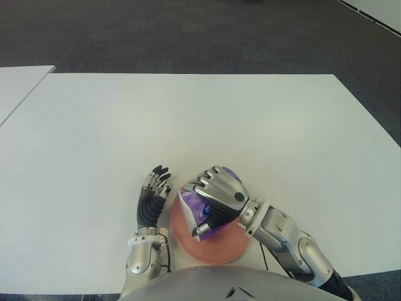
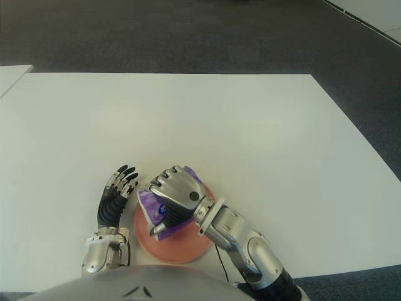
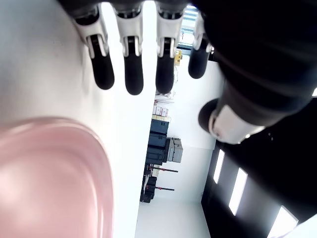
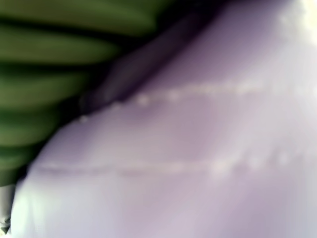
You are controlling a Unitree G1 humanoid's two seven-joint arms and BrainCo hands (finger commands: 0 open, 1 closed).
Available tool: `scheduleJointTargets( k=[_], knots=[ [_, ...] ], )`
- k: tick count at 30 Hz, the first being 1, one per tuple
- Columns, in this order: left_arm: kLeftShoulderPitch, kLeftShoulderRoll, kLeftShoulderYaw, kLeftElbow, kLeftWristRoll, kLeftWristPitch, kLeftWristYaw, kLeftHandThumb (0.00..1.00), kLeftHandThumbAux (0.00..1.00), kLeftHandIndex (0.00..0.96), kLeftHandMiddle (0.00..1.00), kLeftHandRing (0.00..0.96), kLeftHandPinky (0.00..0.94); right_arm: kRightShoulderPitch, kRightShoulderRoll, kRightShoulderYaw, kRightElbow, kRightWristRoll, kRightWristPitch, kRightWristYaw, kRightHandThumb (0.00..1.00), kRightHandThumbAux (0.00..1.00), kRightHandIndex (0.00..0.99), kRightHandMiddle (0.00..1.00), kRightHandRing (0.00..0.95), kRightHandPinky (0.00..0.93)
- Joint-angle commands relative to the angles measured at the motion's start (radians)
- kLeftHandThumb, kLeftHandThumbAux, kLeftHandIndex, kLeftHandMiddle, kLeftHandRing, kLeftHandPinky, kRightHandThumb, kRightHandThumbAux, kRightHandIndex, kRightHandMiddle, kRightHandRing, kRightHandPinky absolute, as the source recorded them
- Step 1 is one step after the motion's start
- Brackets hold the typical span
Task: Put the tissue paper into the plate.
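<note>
Purple tissue pack [image 1: 199, 209] is clamped in right hand [image 1: 219, 191] fingers, held over pink plate [image 1: 216, 246]. Light, soft, crushable; best gripped across its width. Left hand [image 1: 152, 197] shown beside plate, fingers extended.

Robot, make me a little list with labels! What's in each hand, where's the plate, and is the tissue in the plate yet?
right hand: curled around the tissue pack, over the plate
tissue pack: purple and white, held in the right hand above the plate, not let go yet
plate: pink, round, on the white table near the robot's body
left hand: fingers spread, holding nothing, just left of the plate
table: white, bare beyond the plate
</note>
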State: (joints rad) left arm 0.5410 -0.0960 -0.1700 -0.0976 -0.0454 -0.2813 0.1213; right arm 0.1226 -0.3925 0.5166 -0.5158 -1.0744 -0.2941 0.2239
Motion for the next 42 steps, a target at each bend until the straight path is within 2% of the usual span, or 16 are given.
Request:
scheduleJointTargets(
  k=[1,13,20,25,28,33,34,36,40,42],
  knots=[
    [-0.002,-0.023,0.003,0.021,0.012,0.027,0.013,0.216,0.688,0.158,0.217,0.24,0.239,0.018,0.004,0.01,0.024,-0.005,-0.004,-0.014,0.725,0.71,0.44,0.885,0.881,0.883],
    [0.001,-0.036,-0.002,0.024,0.034,0.025,0.033,0.229,0.692,0.152,0.212,0.237,0.243,0.034,0.008,0.021,0.069,-0.022,-0.005,-0.063,0.722,0.71,0.44,0.898,0.886,0.89],
    [0.001,-0.037,-0.006,0.019,0.034,0.023,0.036,0.249,0.683,0.161,0.213,0.241,0.258,0.037,0.001,0.016,0.101,-0.01,-0.014,-0.105,0.721,0.708,0.442,0.872,0.872,0.86],
    [-0.004,-0.031,-0.002,0.027,0.032,0.026,0.032,0.247,0.67,0.147,0.2,0.223,0.223,0.028,-0.012,0.005,0.163,0.03,-0.063,-0.194,0.693,0.71,0.43,0.729,0.707,0.672],
    [-0.01,-0.036,0.004,0.036,0.022,0.024,0.033,0.242,0.679,0.144,0.204,0.223,0.224,0.021,-0.021,0.005,0.187,0.027,-0.089,-0.238,0.437,0.567,0.375,0.539,0.517,0.489],
    [-0.03,-0.043,0.015,0.071,0.008,-0.009,0.031,0.256,0.686,0.156,0.218,0.235,0.245,0.006,-0.038,0.007,0.22,-0.003,-0.118,-0.3,0.277,0.485,0.283,0.326,0.309,0.296],
    [-0.033,-0.043,0.017,0.078,0.005,-0.017,0.029,0.261,0.685,0.159,0.222,0.239,0.245,0.003,-0.042,0.007,0.227,-0.01,-0.122,-0.31,0.245,0.474,0.226,0.261,0.241,0.233],
    [-0.041,-0.041,0.022,0.093,-0.002,-0.03,0.025,0.27,0.679,0.162,0.225,0.24,0.243,-0.001,-0.057,0.002,0.232,-0.028,-0.128,-0.328,0.203,0.467,0.15,0.183,0.163,0.157],
    [-0.052,-0.046,0.031,0.117,-0.017,-0.044,0.031,0.294,0.659,0.171,0.22,0.237,0.244,0.003,-0.072,-0.008,0.22,-0.05,-0.121,-0.335,0.14,0.48,0.044,0.082,0.065,0.058],
    [-0.056,-0.049,0.036,0.126,-0.027,-0.047,0.033,0.303,0.65,0.175,0.217,0.235,0.246,0.003,-0.075,-0.008,0.218,-0.057,-0.116,-0.337,0.128,0.489,0.022,0.061,0.044,0.04]
  ],
)
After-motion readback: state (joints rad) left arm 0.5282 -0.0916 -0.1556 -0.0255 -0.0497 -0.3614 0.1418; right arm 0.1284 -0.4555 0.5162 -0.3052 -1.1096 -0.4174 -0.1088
